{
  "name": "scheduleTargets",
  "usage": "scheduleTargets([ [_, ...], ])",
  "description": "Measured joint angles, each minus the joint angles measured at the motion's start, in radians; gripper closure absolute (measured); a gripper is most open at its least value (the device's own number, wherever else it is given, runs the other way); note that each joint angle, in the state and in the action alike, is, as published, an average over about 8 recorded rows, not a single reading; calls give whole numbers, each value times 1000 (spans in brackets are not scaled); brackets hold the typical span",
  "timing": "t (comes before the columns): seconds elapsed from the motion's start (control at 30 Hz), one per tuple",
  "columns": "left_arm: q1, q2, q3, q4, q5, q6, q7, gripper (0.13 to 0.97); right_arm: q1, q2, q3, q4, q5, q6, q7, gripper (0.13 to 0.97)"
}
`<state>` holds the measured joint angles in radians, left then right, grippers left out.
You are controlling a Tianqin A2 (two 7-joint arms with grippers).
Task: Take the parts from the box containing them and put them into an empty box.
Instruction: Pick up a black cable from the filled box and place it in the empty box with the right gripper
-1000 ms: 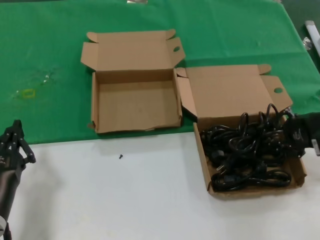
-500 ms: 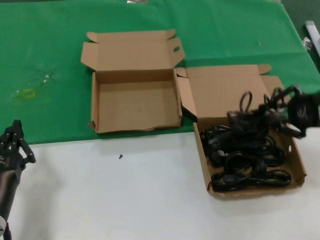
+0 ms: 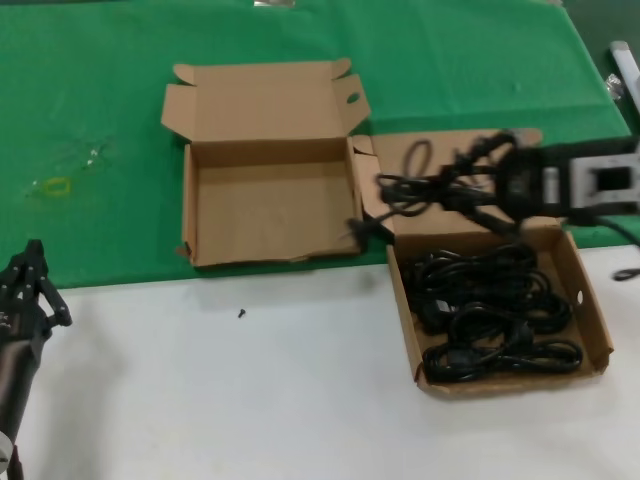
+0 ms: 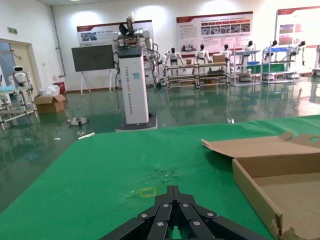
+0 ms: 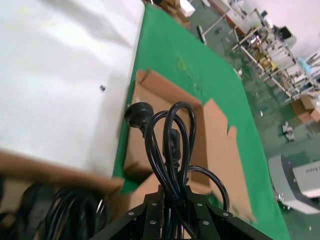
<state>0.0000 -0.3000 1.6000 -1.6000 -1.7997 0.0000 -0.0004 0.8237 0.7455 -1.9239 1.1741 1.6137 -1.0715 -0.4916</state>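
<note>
Our right gripper (image 3: 478, 178) squeezes one cord (image 3: 420, 185) (hanging over the full box's lid), and the empty box (image 3: 270, 205) lies to its left.

Green cloth (image 3: 120, 110), white tabletop (image 3: 250, 390), glossy floor (image 4: 60, 135), wall posters (image 4: 214, 30)

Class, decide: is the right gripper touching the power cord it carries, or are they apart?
Touching. In the right wrist view, the right gripper has its fingers closed around the bunched loops of the black power cord, which hangs from the grip, its plug dangling free.
</note>
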Motion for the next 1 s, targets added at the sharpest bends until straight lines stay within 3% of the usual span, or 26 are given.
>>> scheduleTargets([
  [0.53,0,0,0,0,0,0,0,955,141,-258,-125,-122,-105,93,-28,879],
  [1.0,0,0,0,0,0,0,0,955,249,-476,-175,-407,-142,191,-202,880],
])
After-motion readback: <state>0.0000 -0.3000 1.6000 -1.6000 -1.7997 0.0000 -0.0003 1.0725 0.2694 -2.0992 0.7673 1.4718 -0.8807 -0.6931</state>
